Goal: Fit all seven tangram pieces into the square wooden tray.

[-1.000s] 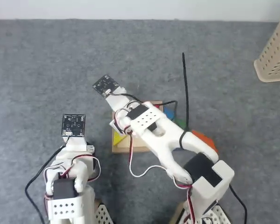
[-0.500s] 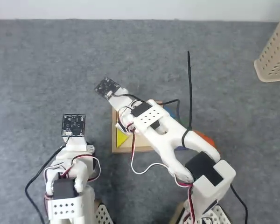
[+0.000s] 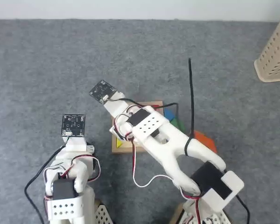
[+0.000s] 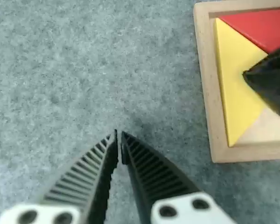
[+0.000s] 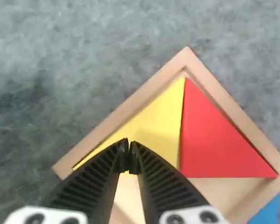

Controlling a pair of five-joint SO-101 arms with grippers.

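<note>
The square wooden tray (image 5: 130, 106) holds a yellow triangle (image 5: 154, 126) touching a red triangle (image 5: 210, 140).

A yellow triangle (image 5: 154, 126) and red triangle (image 5: 212, 144) lie in the pale wooden tray (image 5: 130, 109).

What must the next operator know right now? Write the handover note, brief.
Left gripper: shut, empty, over the carpet beside the tray.
Right gripper: shut, empty, tips over the yellow triangle.
Done: yellow triangle and red triangle lie flat in the tray, edge to edge.
Left: orange piece lies on the carpet outside the tray. Blue piece and green piece are half hidden, placement unclear. Bare wood shows in the tray.
</note>
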